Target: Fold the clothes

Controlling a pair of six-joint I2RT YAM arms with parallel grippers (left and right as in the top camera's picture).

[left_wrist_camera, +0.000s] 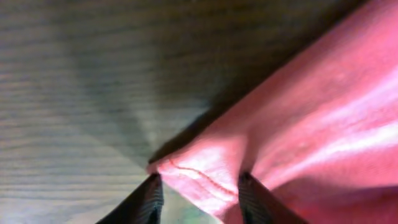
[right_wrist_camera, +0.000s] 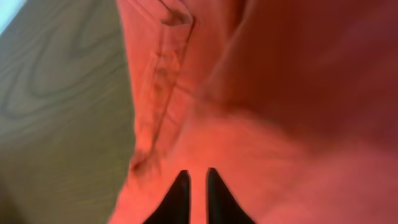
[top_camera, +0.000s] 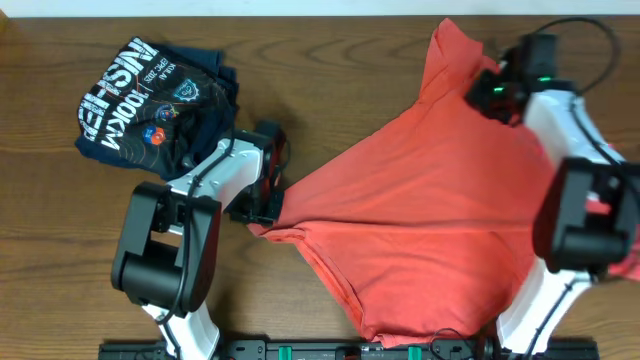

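The shirt (top_camera: 430, 220) lies loosely spread over the right half of the worktop (top_camera: 330, 90), its nearest edge bunched in soft curved folds by the front rim, between the two arm bases. It looks like light, limp cotton. It should sag and crease wherever it is unsupported and drag rather than slide on the wood, and nothing about it is fragile. A firm pinch on a doubled hem or seam seems the best hold, with two corners lifted together to keep it taut. Farther in, at the shirt's left tip, the left claw (left_wrist_camera: 200, 177) stands with its jaws apart and a stitched hem corner between them; whether they press on the cloth I cannot tell. Farther still, at the upper right, the right claw (right_wrist_camera: 198, 173) has its jaws almost together on a thin ridge of cloth, beside a hemmed edge that may be a sleeve or the neck. The cloth rises to a point there. At the far left a folded navy shirt (top_camera: 150, 100) lies well apart.
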